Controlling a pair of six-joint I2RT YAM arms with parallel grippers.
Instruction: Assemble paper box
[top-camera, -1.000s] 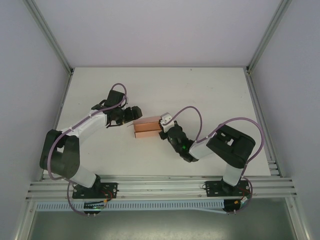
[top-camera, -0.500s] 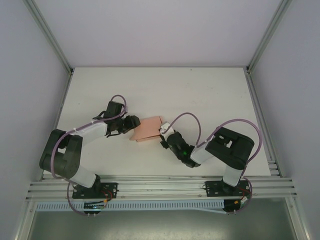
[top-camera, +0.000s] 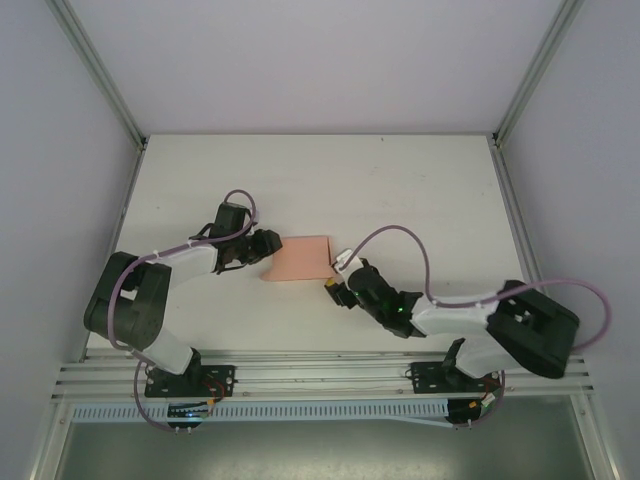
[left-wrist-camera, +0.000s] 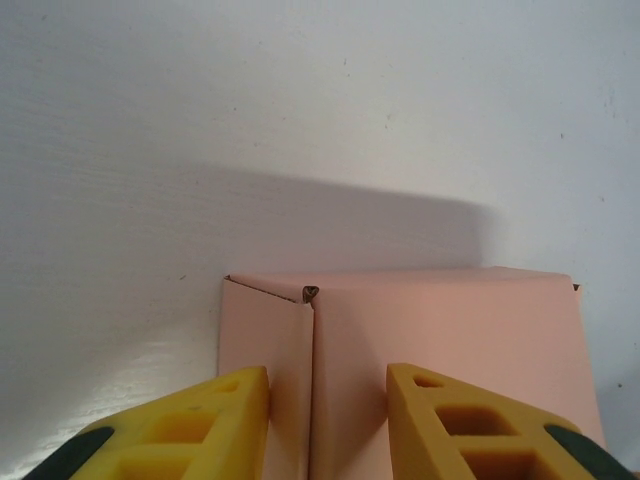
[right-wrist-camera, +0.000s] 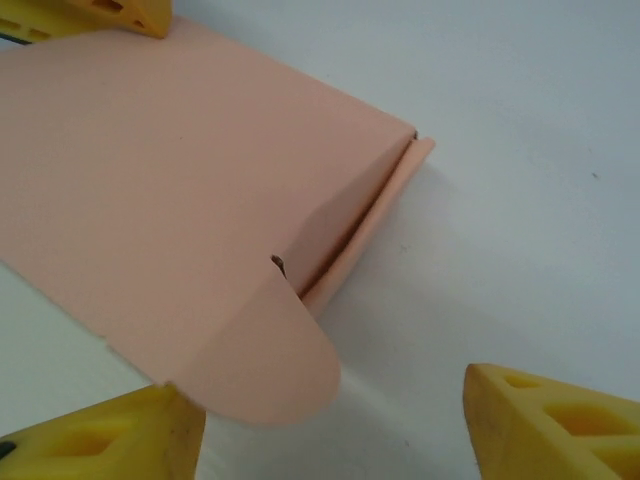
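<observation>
Bright, even, diffuse light washes the white counter (top-camera: 400, 190). In the left wrist view the paper box (left-wrist-camera: 440, 370) throws a broad, soft-edged shadow toward 12 o'clock; close-ups look slightly soft.

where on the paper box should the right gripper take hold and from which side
The rounded flap at the right end of the paper box, coming in low from the right. It sticks out past the body as a single thin layer, easy to pinch, and points toward the open right gripper. The flat top face looks too wide to span.
</observation>
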